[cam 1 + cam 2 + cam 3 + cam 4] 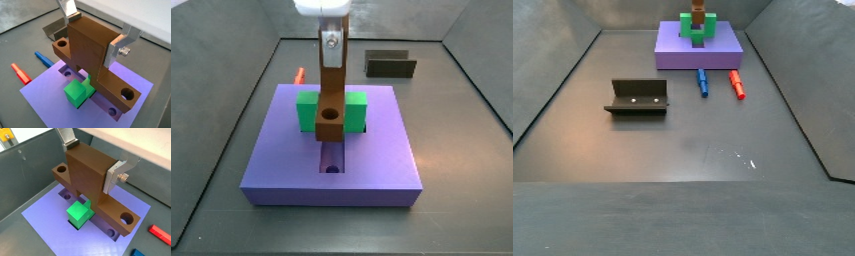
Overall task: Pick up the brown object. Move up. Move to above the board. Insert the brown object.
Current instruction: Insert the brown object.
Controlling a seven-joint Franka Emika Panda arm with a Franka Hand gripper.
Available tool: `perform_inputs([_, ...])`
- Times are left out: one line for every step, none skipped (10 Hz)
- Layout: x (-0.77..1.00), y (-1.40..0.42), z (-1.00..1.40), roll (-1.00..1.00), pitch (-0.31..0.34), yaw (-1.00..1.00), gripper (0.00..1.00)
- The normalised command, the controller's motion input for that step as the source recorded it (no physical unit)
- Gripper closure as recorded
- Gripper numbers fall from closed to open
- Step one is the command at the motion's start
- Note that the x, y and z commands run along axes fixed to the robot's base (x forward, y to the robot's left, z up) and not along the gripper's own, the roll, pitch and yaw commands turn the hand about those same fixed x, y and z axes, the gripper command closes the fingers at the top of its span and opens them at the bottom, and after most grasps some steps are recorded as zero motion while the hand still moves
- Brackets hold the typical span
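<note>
My gripper (pixel 93 32) is shut on the stem of the brown object (pixel 90 47), an orange-brown T-shaped block, and holds it upright. It shows the same way in both wrist views (pixel 93 159). The block's long bar with round holes (pixel 125 92) hangs low along the central groove of the purple-blue board (pixel 47 97), next to the green block (pixel 77 92). In a side view the gripper (pixel 331 40) is above the board (pixel 372 160), and the brown object (pixel 330 95) stands between the arms of the green block (pixel 307 110). I cannot tell whether the bar touches the groove.
A red peg (pixel 20 73) and a blue peg (pixel 43 59) lie on the floor beside the board, also seen in a side view as red (pixel 736 84) and blue (pixel 702 81). The dark fixture (pixel 637 96) stands apart on the grey floor. Grey walls surround the floor.
</note>
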Motion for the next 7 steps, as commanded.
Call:
perform_inputs([0.00, 0.00, -0.22, 0.00, 0.000, 0.00, 1.00])
perform_inputs([0.00, 0.00, -0.25, 0.03, 0.000, 0.00, 1.00])
perform_inputs([0.00, 0.00, -0.25, 0.02, 0.000, 0.00, 1.00])
perform_inputs([0.15, -0.11, -0.31, 0.00, 0.000, 0.00, 1.00])
perform_inputs([0.13, -0.08, -0.34, 0.00, 0.000, 0.00, 1.00])
perform_inputs([0.09, -0.05, -0.31, 0.03, 0.000, 0.00, 1.00])
perform_inputs([0.10, -0.01, -0.29, 0.10, 0.014, 0.00, 1.00])
